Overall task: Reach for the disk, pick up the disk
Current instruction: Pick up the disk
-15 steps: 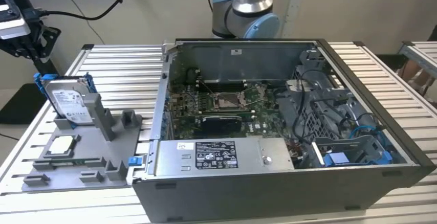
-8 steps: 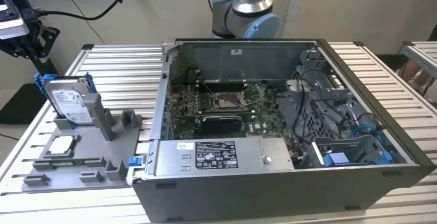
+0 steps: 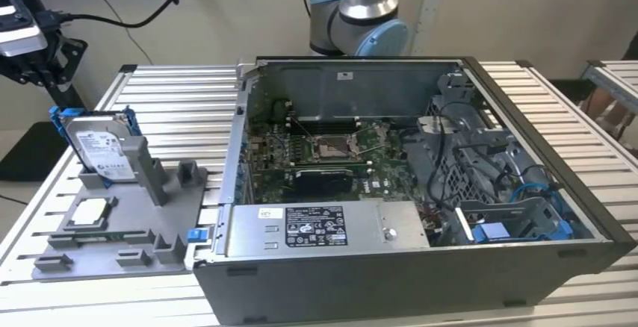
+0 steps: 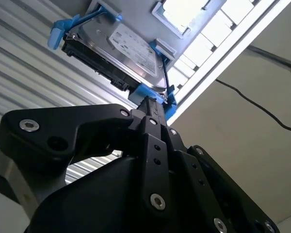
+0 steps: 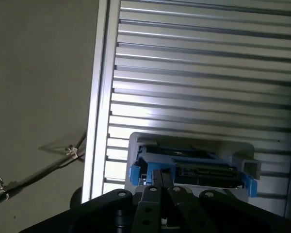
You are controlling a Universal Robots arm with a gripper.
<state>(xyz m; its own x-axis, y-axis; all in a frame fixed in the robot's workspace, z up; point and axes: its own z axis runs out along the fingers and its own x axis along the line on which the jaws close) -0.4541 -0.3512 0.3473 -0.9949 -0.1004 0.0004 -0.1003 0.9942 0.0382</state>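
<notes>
A slatted metal table [image 3: 169, 103] is taken up largely by an open computer case [image 3: 399, 275], and a grey fixture tray [image 3: 110, 256] is set beside it toward the exterior view's left. The disk [image 3: 100, 148] is stood upright in a slot of that tray, framed by its blue bracket [image 3: 62, 114], with its upper part raised clear of the grey supports. The gripper [image 3: 38, 69] is hung above and to the exterior view's left of the disk. In both wrist views its fingertips are seen drawn together on the bracket's end [image 4: 153, 103]. A small square chip [image 3: 90, 211] is laid flat on the tray, nearer the camera.

The reach is judged made: the disk is grasped by its bracket, and only the lift is left undone. Open air is found above the disk. The tray's grey posts are close on the case side, and the table's edge is close on the other.
</notes>
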